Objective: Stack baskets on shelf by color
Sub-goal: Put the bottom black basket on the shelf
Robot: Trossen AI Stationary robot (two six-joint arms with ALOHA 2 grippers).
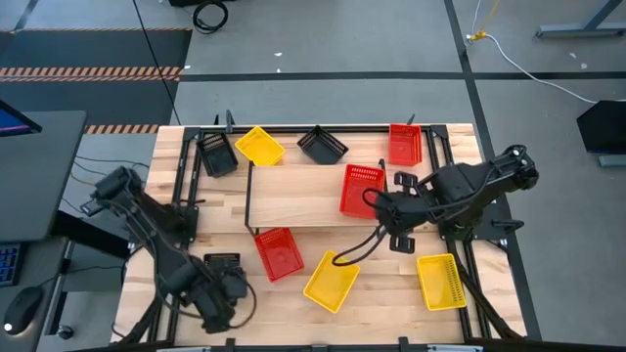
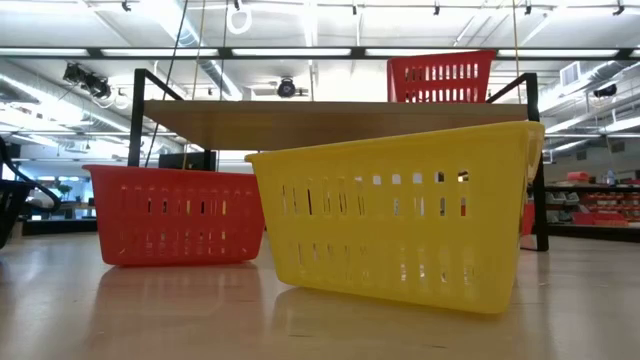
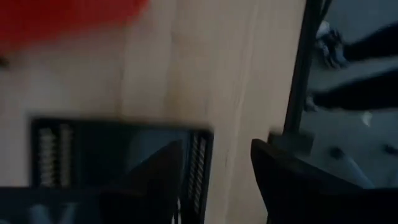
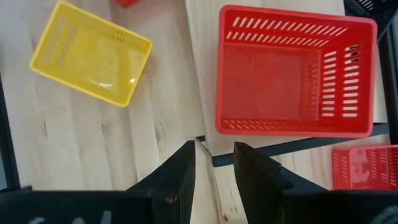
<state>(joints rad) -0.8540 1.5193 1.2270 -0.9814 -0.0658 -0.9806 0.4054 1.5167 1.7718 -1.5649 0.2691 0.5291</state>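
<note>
Black basket (image 3: 118, 158) blurred, partly hidden by left hand (image 3: 217, 180).

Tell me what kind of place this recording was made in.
Probably a robotics lab or workshop hall. The low view shows an open ceiling with strip lights and storage racks behind; the high view shows a grey floor with hazard tape and loose cables.

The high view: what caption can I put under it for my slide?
One red basket sits on the shelf while eight baskets wait around both arms.
</note>
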